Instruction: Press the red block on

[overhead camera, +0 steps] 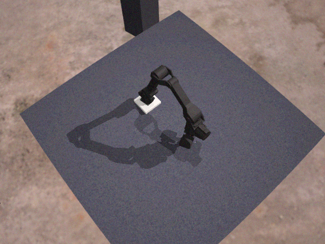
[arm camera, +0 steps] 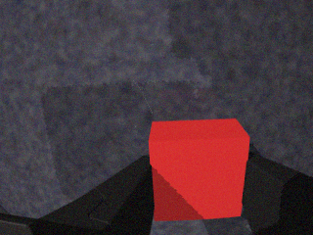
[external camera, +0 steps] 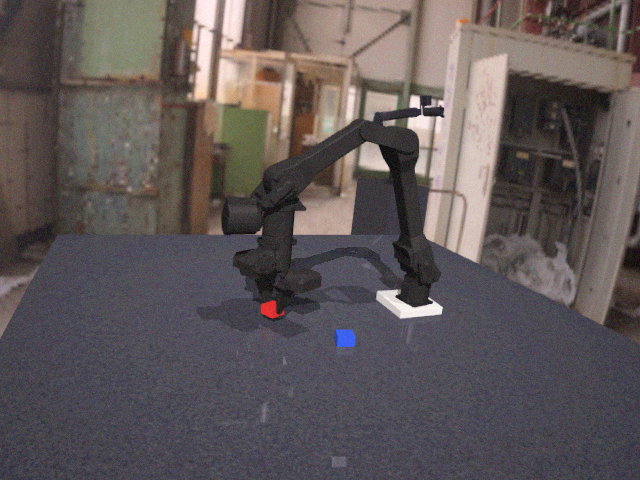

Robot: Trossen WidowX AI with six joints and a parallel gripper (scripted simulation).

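Grasping the red block with the tool; yet to carry it to the blue block, press and release.

In exterior view, one block is in the pincer, left of another block.

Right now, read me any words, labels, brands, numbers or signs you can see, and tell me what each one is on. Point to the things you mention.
No readable text on the red block [external camera: 271,308] [arm camera: 199,176], the blue block [external camera: 345,338] or the arm.
Faint marks on the pale door panel [external camera: 483,134] behind the table: too blurred to read.
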